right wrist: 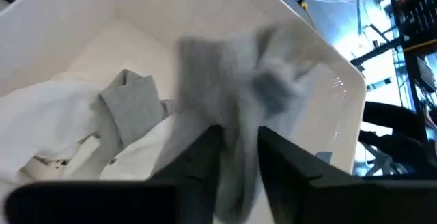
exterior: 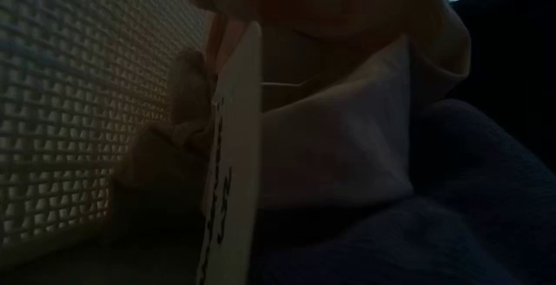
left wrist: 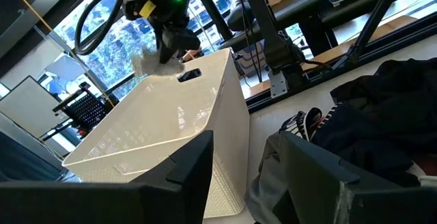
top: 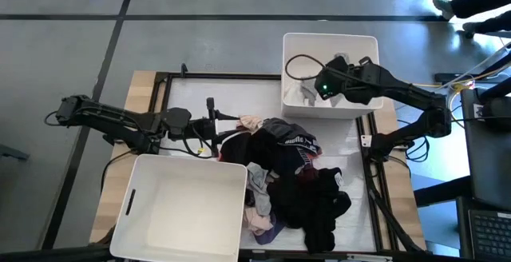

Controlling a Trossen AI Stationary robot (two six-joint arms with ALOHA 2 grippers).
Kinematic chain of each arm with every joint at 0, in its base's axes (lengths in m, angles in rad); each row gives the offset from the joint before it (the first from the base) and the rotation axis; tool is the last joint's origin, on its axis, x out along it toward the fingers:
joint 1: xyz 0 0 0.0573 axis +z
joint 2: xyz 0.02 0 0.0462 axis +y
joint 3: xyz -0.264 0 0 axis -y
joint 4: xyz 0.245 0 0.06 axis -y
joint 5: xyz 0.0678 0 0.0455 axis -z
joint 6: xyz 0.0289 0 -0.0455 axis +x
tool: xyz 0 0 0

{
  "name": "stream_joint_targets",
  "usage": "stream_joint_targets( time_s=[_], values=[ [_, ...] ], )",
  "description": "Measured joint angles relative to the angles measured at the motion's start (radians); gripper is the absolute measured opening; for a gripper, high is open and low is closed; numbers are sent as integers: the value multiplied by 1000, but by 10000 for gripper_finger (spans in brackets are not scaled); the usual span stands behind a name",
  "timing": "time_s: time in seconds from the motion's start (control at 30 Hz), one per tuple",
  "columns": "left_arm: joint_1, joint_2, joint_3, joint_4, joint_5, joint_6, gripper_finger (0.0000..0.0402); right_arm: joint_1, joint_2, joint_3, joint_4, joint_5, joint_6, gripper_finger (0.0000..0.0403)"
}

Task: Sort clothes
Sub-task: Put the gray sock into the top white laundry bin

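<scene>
While over a rectangular white bin [top: 329, 112] | right claw [right wrist: 235, 145] releases soft grey garment [right wrist: 239, 74] | left claw [left wrist: 242, 162] spread.

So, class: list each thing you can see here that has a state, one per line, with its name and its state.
Right gripper: over the far bin, grey garment leaving its fingers.
Grey garment: falling, blurred.
Far bin: upright, white and grey clothes inside.
Near bin: upright, nothing visible inside.
Clothes pile: heaped on the table, unsorted.
Left gripper: open, raised beside the pile, holding nothing.
</scene>
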Motion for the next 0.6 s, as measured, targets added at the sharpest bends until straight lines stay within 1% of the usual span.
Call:
stream_joint_targets(
  time_s=[0.13,0.23,0.27,0.33,0.43,0.6],
  values=[
    [0,0,0,0,0,0,159,-13,0,0,16,-56,1,171],
    [0,0,0,0,0,0,159,7,0,0,51,-161,-1,207],
    [0,0,0,0,0,0,159,32,0,0,66,-199,-1,215],
    [0,0,0,0,0,0,159,96,0,0,117,-242,-20,229],
    [0,0,0,-1,0,0,159,228,6,0,215,-264,-65,240],
    [0,0,0,-6,0,0,159,428,26,-24,390,-316,-108,244]
  ],
)
